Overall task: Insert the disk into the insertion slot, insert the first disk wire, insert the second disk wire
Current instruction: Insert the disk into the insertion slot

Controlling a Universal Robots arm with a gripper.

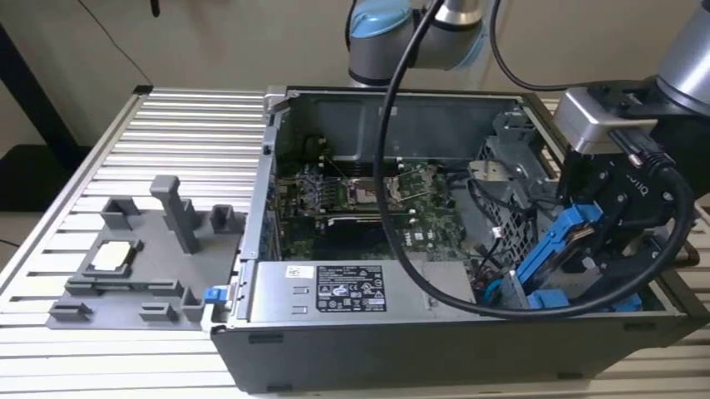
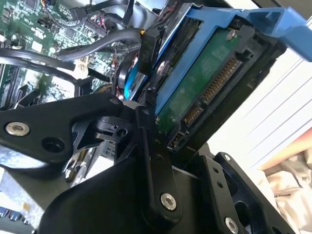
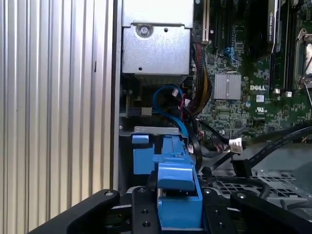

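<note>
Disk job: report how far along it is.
Done: the disk is picked up, clamped in the gripper. In hand: it hangs tilted at the slot, not seated flat. Left: seating it and wiring it; its connector edge is bare in the second wrist view.

Disk (image 1: 560, 241) mostly covered by the hand (image 1: 599, 258)
In the exterior view the hand and a black cable (image 1: 521, 313) hide much of the disk; in the second wrist view the picture's edge crops its blue carrier (image 2: 273, 22).
</note>
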